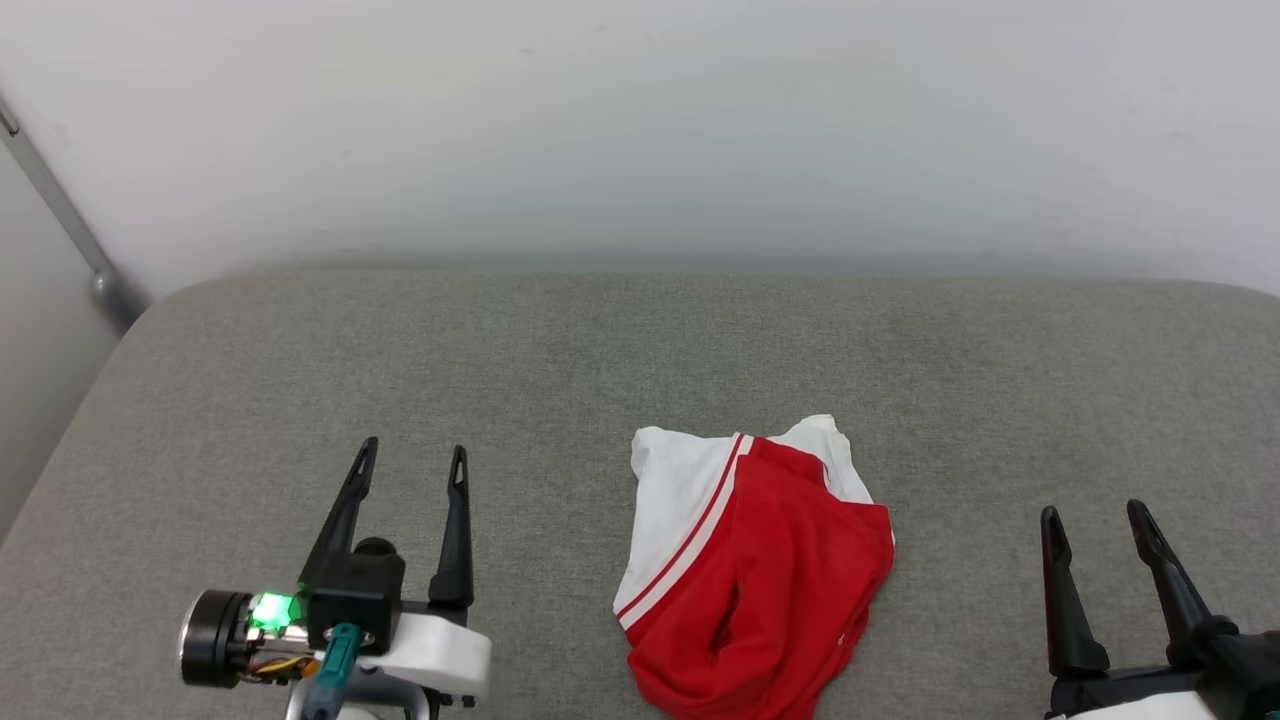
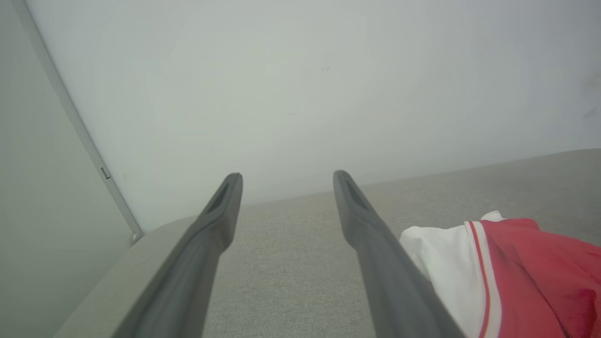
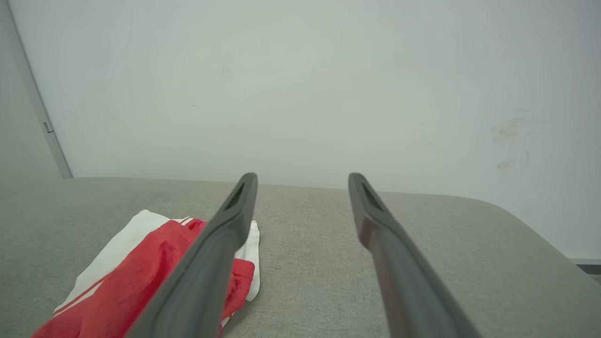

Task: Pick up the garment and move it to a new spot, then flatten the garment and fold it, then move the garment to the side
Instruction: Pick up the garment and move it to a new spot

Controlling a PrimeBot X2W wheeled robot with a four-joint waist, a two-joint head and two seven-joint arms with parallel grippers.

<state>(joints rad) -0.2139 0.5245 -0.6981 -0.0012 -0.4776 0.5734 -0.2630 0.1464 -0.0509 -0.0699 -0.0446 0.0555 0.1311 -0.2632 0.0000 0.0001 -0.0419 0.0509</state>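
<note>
A red-and-white garment (image 1: 760, 560) lies bunched on the grey cushion (image 1: 500, 350), between the left gripper (image 1: 414, 450) and right gripper (image 1: 1092, 512), both spread and empty; lifting, flattening, folding seemingly remain.

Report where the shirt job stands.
Done: nothing that shows; the red jersey shirt with white sleeves lies bunched, not flat or folded, on the grey fabric surface. In hand: nothing; the left gripper and right gripper stand open either side, apart from it. Left: pick up, move, flatten, fold, set aside.
</note>
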